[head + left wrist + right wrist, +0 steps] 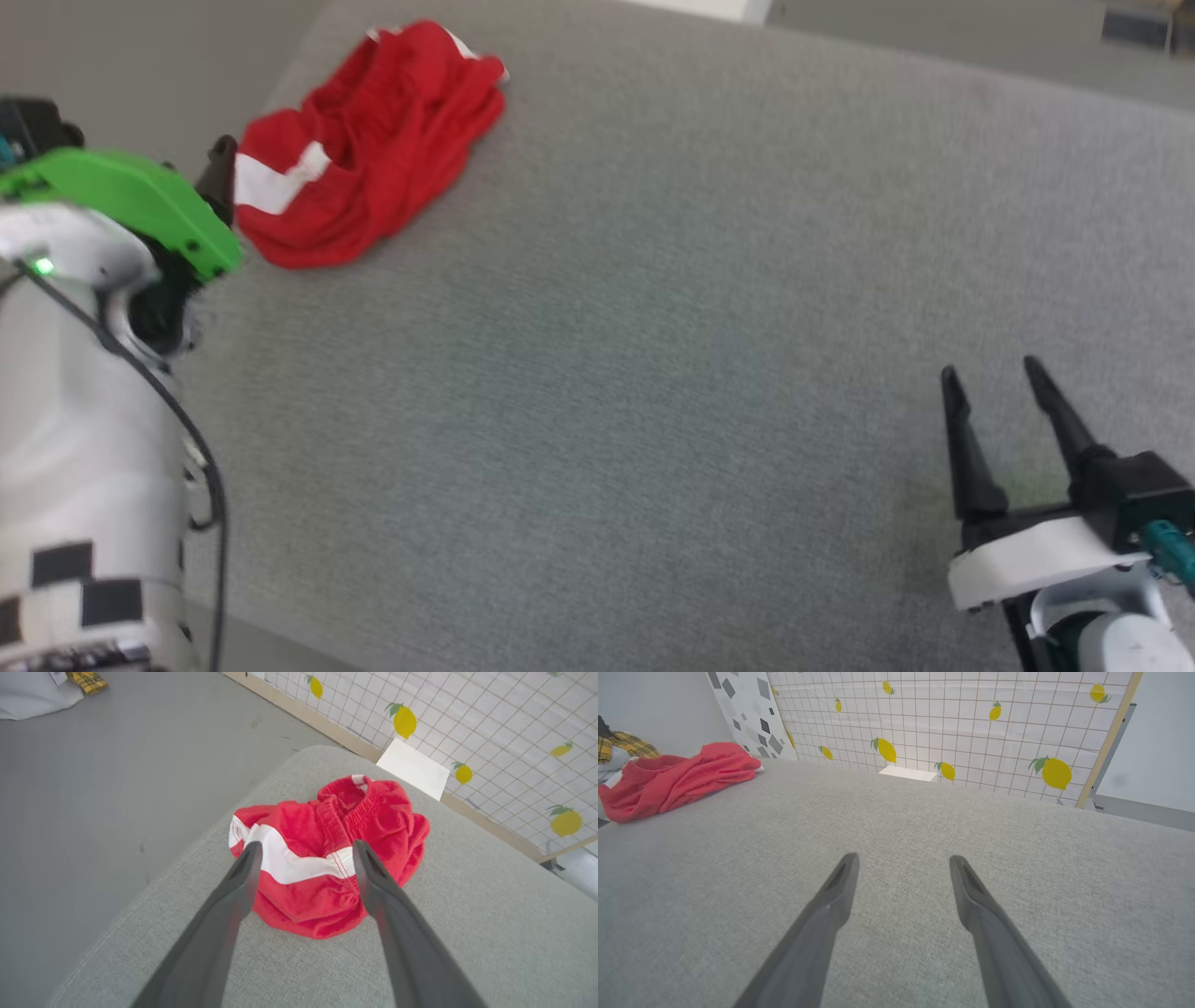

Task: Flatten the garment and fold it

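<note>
The red shorts (373, 140) lie crumpled in a heap near the far left corner of the grey padded surface (653, 327), white side stripe facing up. In the left wrist view the shorts (327, 858) sit just beyond my left gripper (306, 851), which is open, its two fingers spread to either side of the white stripe and not touching the cloth that I can tell. My right gripper (994, 373) hovers open over bare surface at the near right, far from the shorts (672, 779). In the right wrist view the right gripper (903, 861) holds nothing.
The surface's left edge (154, 872) drops to a grey floor right beside the shorts. A lemon-patterned grid wall (971, 728) stands behind the far edge, with a white sheet (411, 767) at its foot. A yellow plaid cloth (621, 744) lies beyond the shorts.
</note>
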### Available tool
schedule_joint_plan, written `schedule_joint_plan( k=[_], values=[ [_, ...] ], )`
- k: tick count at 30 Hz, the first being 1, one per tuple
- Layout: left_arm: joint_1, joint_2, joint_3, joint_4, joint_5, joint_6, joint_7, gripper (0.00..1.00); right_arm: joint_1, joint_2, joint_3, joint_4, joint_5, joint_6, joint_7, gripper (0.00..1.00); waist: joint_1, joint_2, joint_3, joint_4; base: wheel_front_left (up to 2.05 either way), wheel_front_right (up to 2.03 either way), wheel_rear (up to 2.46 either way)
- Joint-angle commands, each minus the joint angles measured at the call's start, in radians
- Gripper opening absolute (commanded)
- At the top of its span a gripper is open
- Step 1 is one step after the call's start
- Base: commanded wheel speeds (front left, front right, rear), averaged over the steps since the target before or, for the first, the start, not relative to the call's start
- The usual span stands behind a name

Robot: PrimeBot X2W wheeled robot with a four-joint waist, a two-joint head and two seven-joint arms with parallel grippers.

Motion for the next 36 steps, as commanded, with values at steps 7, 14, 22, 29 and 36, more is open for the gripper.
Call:
schedule_joint_plan(
  k=[7,14,22,29,36],
  values=[
    [-0.104,0.064,-0.057,0.086,0.009,0.048,0.275,1.0,-0.004,0.0,-0.046,-0.098,-0.03,-0.001,0.028,1.0,-0.0002,0.0,0.209,-0.079,0.0,0.0,0.0],
    [-0.102,0.055,-0.1,0.122,0.01,0.041,0.383,1.0,0.004,0.0,-0.062,-0.141,-0.049,-0.001,0.047,1.0,-0.0002,0.0,0.24,-0.064,0.0,0.0,0.0],
    [-0.076,0.02,-0.11,0.125,-0.012,0.026,0.375,0.07,0.008,0.0,-0.07,-0.169,-0.06,-0.001,0.068,1.0,-0.0002,0.0,0.251,-0.043,0.0,0.0,0.0],
    [-0.101,0.028,-0.069,0.084,-0.009,0.033,0.139,0.0,0.01,0.0,-0.066,-0.152,-0.059,-0.001,0.065,1.0,-0.0002,0.0,0.213,-0.032,0.0,0.0,0.0],
    [-0.202,0.077,-0.058,0.041,0.028,0.018,-0.094,0.0,-0.005,0.0,-0.039,-0.084,-0.016,-0.001,0.031,1.0,-0.0002,0.0,0.13,-0.057,0.0,0.0,0.0]
  ],
)
